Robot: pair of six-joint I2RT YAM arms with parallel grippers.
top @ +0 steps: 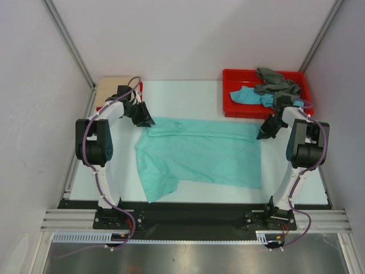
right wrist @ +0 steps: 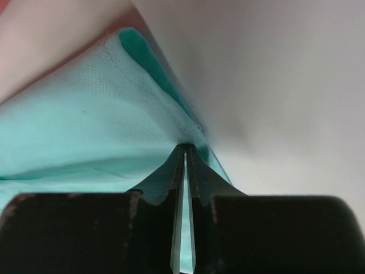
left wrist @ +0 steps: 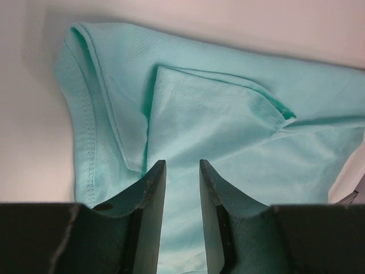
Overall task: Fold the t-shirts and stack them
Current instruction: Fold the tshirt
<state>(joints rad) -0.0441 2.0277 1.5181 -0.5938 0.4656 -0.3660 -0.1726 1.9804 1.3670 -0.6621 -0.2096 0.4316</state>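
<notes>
Pinching mint-green t-shirt (right wrist: 85,131) edge, right pincer (right wrist: 185,147) nearly closed, left pincer (left wrist: 182,163) parted over its folded corner

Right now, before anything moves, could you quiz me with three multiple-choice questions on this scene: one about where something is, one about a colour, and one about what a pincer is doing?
1. Where does the grey shirt lie?
A. in the red tray
B. folded at the near edge
C. draped over the left arm

2. What colour is the big shirt spread out in the middle?
A. red
B. mint-green
C. black

3. How is the right pincer?
A. wide open in the air
B. gripping the tray
C. shut on the mint-green shirt's edge

Answers:
1 A, it lies crumpled in the tray at the far right.
2 B, the overhead view shows it plainly.
3 C, its wrist view shows the jaws pinched on the cloth.
</notes>
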